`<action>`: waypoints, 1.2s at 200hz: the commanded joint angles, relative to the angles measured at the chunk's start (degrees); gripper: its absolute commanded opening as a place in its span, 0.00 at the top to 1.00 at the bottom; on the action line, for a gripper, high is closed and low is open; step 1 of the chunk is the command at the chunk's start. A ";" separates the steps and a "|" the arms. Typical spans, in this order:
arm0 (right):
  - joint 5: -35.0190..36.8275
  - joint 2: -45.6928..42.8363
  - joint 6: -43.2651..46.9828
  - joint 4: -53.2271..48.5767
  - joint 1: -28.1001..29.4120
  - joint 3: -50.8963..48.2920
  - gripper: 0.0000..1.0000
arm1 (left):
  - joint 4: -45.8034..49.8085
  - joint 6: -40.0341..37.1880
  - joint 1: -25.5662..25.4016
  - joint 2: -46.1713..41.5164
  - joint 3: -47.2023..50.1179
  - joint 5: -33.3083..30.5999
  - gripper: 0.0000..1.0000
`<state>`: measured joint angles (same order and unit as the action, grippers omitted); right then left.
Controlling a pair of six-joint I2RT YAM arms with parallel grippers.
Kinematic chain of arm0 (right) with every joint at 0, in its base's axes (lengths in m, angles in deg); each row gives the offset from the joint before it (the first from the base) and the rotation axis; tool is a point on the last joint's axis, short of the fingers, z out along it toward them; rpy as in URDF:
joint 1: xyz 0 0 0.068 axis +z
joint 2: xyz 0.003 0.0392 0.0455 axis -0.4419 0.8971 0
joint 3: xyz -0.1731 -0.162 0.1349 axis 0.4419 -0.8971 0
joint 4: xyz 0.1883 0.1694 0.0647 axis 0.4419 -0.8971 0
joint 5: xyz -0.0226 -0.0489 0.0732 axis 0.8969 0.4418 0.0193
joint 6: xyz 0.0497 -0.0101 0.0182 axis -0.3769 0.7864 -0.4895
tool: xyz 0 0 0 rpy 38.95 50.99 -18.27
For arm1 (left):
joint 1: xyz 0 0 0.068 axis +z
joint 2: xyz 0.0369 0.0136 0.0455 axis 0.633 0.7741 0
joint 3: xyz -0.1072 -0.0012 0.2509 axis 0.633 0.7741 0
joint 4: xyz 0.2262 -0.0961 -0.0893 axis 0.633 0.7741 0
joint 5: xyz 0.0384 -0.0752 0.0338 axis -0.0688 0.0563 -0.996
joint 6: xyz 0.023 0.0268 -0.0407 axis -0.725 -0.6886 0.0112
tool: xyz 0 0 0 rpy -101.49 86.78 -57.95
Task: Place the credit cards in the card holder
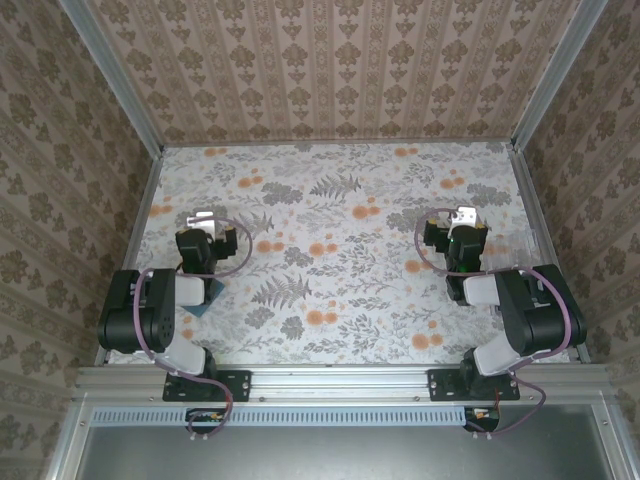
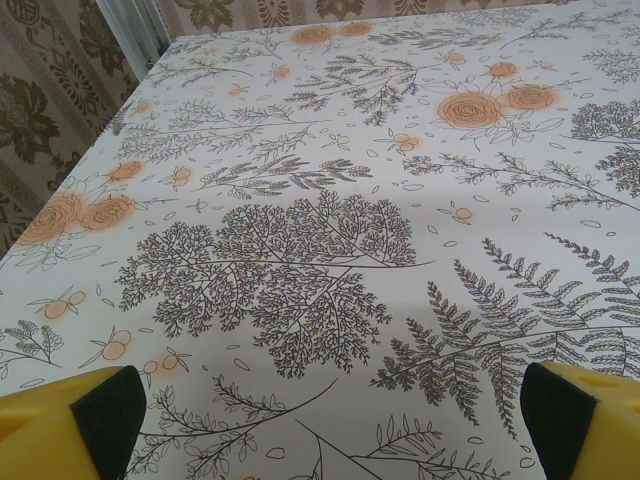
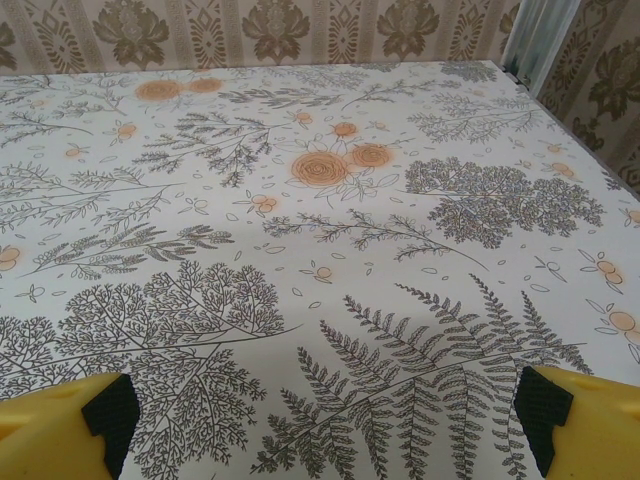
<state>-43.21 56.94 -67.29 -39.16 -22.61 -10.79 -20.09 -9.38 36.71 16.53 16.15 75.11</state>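
Both sets of jaws are wide apart, with nothing between them. In the left wrist view, the left gripper [image 2: 325,425] shows one yellow finger with a dark pad [image 2: 100,410] in each bottom corner, and bare cloth lies between them. The right gripper [image 3: 320,420] looks the same in its own view, with its pads [image 3: 110,415] far apart.

From above, the card holder [image 1: 206,294] is a small teal-blue bit on the near left part of the table. It peeks out just beside the left arm [image 1: 150,310]. The arm covers most of it, so I cannot tell if it is open or folded.

A pale flat shape [image 1: 520,238] lies by the right arm [image 1: 525,305], close to the right edge. It is too faint to tell what it is.

Seen from above, the left gripper [image 1: 205,220] is just past the card holder, farther from the arm bases. The right gripper [image 1: 462,216] is well apart from it, on the right side.

The table [image 1: 340,330] has a white cloth with grey ferns and orange flowers. Brown patterned walls [image 1: 330,70] stand on the left, right and far sides. A metal rail [image 1: 340,382] runs along the near edge, where both arms are bolted. A purple cable [image 1: 240,262] loops beside the left gripper.
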 commanded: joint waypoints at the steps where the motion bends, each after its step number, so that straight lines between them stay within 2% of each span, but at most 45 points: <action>1: -0.95 0.05 -0.69 0.63 -0.28 1.09 0.01 | -0.38 -0.94 0.28 -0.34 -1.62 0.73 0.00; 133: -0.97 0.08 -0.73 0.71 -0.27 1.02 0.00 | -0.33 -0.67 0.76 -0.45 -1.49 1.73 0.00; 151: -1.11 -0.11 -0.52 1.34 -0.15 0.67 0.00 | -2.31 -1.92 0.79 -0.59 -0.26 5.21 0.00; 166: -3.22 -0.44 0.41 3.18 -0.02 -0.50 0.00 | -5.95 -2.48 0.06 -0.90 1.67 4.12 0.00; 187: -5.76 -1.64 1.51 -2.17 0.07 1.83 0.00 | -5.34 -1.58 0.19 -1.26 1.52 2.68 0.00; 219: -4.76 -4.19 1.58 -1.39 0.24 0.28 0.00 | -5.03 -0.15 0.21 -4.32 2.68 -1.16 0.00; 240: -5.09 -9.68 0.72 -13.70 0.38 4.34 0.00 | -0.61 -0.04 0.59 -7.27 1.79 -0.35 0.00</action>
<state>-47.25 53.66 -66.15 -42.35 -22.52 -10.31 -22.91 -9.97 37.08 13.36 18.47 75.88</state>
